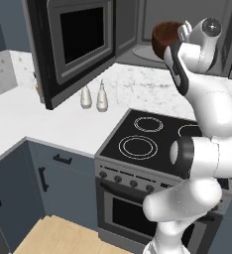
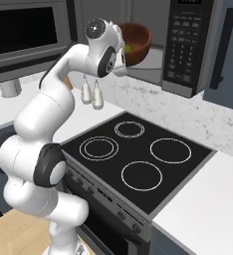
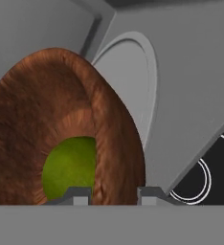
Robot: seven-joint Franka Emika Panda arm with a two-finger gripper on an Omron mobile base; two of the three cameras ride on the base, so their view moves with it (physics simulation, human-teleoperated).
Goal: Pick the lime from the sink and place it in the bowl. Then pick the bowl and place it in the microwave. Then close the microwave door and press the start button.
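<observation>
The claw is gripping the rim of the thick brown wooden bowl, carrying the small yellow-green lime, at the grey steel microwave's open mouth.

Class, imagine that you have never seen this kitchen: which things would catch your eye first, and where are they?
The white arm rears over the stove, lifting a brown bowl at the mouth of the open microwave. The gripper clamps the bowl's wall, and a lime lies inside. The microwave door stands open on the left.

Brown bowl with lime inside, raised at open microwave mouth.
</observation>
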